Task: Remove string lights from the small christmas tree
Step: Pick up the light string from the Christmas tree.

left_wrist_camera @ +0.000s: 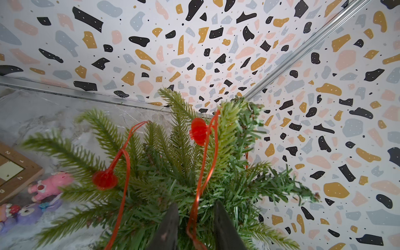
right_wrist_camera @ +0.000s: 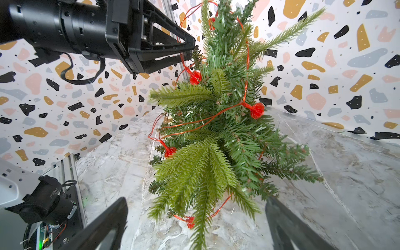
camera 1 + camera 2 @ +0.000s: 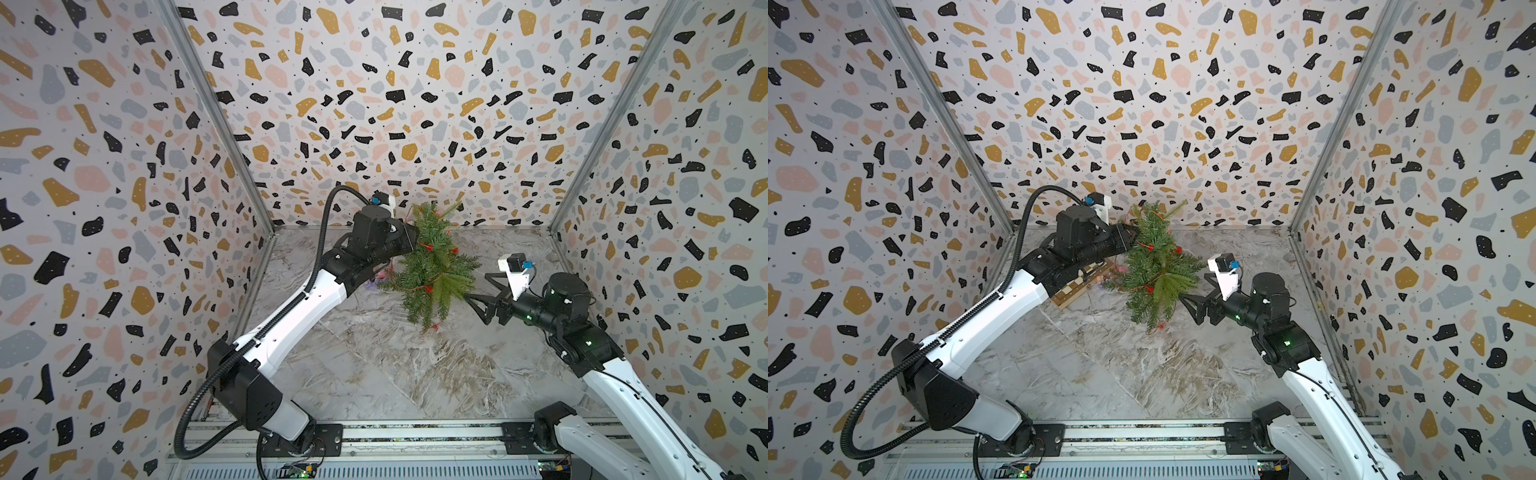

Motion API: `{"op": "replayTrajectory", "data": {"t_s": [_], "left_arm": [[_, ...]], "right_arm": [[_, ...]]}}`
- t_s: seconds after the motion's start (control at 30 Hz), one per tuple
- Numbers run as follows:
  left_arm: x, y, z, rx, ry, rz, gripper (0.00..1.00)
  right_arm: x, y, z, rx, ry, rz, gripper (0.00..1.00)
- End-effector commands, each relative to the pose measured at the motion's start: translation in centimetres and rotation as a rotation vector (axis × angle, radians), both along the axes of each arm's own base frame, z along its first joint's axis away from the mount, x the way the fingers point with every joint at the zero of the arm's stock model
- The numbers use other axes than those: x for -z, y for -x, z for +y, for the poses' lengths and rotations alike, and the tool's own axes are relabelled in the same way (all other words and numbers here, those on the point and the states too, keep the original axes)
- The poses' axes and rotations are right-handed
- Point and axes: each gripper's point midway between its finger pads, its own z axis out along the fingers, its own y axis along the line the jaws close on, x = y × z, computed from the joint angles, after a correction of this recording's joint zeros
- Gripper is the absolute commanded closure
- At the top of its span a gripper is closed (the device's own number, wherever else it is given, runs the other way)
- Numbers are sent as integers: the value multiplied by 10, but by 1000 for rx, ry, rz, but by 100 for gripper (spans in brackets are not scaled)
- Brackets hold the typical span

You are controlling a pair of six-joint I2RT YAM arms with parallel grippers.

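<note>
Two left fingers (image 1: 170,225) stand a little apart high on the tree (image 3: 432,266), one on each side of the lights (image 1: 203,168). That red wire runs up the tree, right between them, so this arm is nearer. Right fingers (image 2: 108,223), wide apart and empty, hang by the tree's low branches.

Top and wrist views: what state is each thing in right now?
string lights: looped around the branches, not removed
small christmas tree: wrapped in the wire
left gripper: partly open, wire loop between jaws
right gripper: wide open, empty, beside the tree
chessboard: flat, partly hidden under the left arm
</note>
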Motion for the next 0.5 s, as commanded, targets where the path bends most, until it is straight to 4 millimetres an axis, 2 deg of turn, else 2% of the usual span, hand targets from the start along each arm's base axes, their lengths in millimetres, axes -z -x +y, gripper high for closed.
{"op": "replayTrajectory", "data": {"t_s": [0.0,0.07,0.47], "left_arm": [[-24,2,-13,35,59,-43,69],[-21,1,-15,35,57,-34,69],[-25,3,-8,-1,73,-45,92]], "right_arm": [[-18,3,-1,5,-13,-54,0],[-17,2,-2,9,-12,-52,0],[-16,2,-4,21,-13,-53,0]]}}
